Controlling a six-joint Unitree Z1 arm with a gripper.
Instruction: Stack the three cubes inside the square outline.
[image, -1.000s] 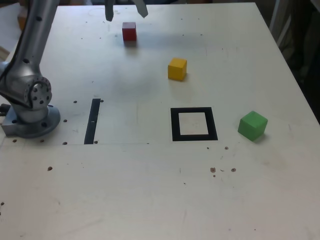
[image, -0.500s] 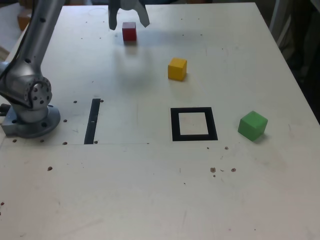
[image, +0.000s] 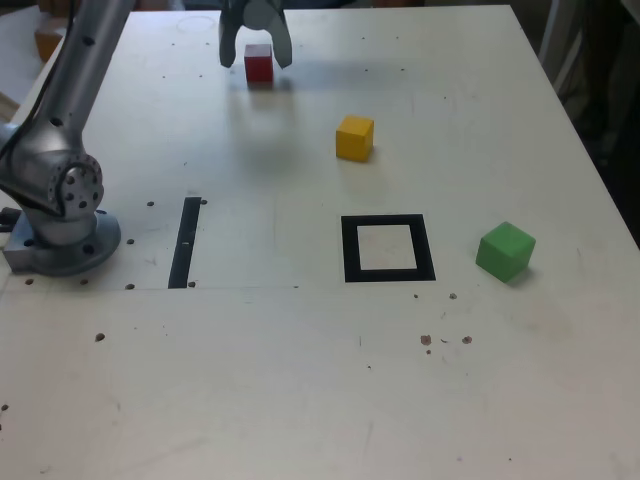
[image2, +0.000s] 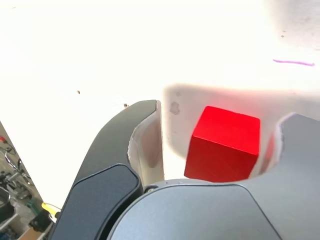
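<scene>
— Three cubes on the counter, is that your count?
— Three, yes: one red cube, one yellow cube, one green cube. No two of them touch.
— And where does each one sit?
— Red is near the far edge, yellow is nearer the middle, and green is toward the exterior view's right.
— How many black shapes?
— Two. One square outline with a pale centre, between the green cube and the other shape, and one straight black strip, closer to the arm's base.
— Any cube inside the outline?
— None; all three lie outside it.
— One arm, one claw?
— One of each. The claw's two fingers stand apart, with the red cube between them. In the wrist view there's a gap on one side; on the other I can't tell whether it touches.
— Any brand, label or writing?
— Nothing I can read. The wrist view has one purple line on the counter, but it spells nothing.
</scene>
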